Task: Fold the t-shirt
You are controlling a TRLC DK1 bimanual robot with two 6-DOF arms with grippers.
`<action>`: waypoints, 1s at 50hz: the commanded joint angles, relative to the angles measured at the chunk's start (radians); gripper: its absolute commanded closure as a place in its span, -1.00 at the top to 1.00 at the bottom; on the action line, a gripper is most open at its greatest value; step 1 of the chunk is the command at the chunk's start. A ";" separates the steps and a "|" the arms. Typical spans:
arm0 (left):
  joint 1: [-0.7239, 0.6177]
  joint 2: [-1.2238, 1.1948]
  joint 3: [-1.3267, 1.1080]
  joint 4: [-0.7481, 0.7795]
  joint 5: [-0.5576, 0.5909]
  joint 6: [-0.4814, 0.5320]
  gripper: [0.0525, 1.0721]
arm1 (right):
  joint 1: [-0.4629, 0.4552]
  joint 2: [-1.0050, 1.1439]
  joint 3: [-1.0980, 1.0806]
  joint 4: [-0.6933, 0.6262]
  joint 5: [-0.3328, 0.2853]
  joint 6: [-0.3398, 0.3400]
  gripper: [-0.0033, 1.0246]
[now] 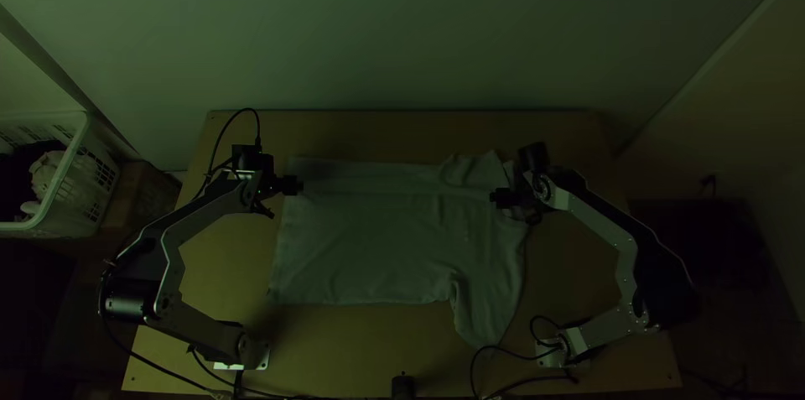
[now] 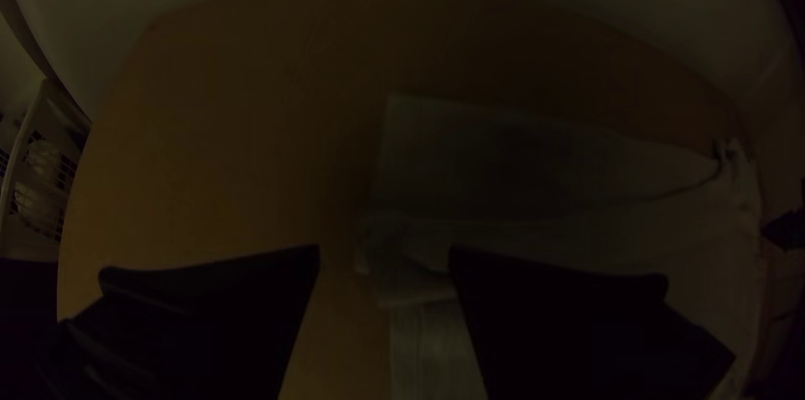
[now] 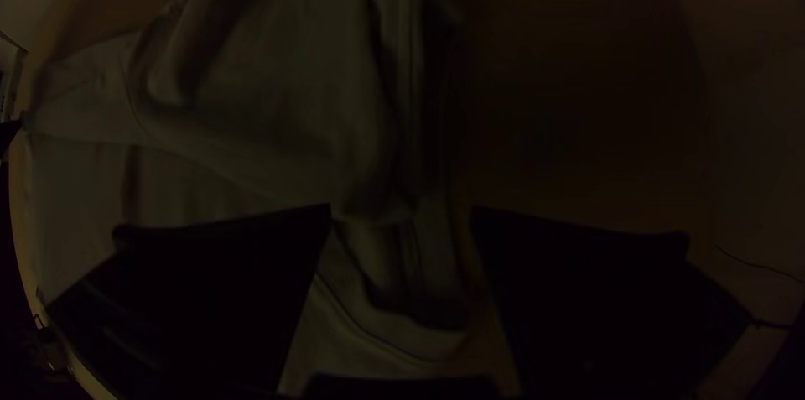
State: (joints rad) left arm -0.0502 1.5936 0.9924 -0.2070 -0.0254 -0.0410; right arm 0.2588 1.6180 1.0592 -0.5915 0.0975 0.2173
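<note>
T-shirt [image 1: 377,236] lies spread beneath the left and right jaws, both wide apart and holding nothing.

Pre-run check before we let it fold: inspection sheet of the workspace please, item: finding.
Surface: light wooden table, dimly lit
T-shirt: spread; far side apparently folded in, sleeve toward near edge
Clutter: small black object, near edge
Left hand: open, at T-shirt's left end
Right hand: open, at its right end
Cables: black loops by both bases, one close to the sleeve
Surroundings: pale wall beyond; white basket holding cloth, left of table
</note>
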 commanded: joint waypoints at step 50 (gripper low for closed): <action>0.049 -0.589 -0.124 -0.706 0.039 0.084 0.71 | 0.079 -0.650 -0.240 -0.430 -0.090 0.290 0.91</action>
State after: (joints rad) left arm -0.0250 1.0210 0.8871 -0.8692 0.0154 0.0273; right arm 0.3237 0.9798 0.8383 -0.9634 0.0456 0.4488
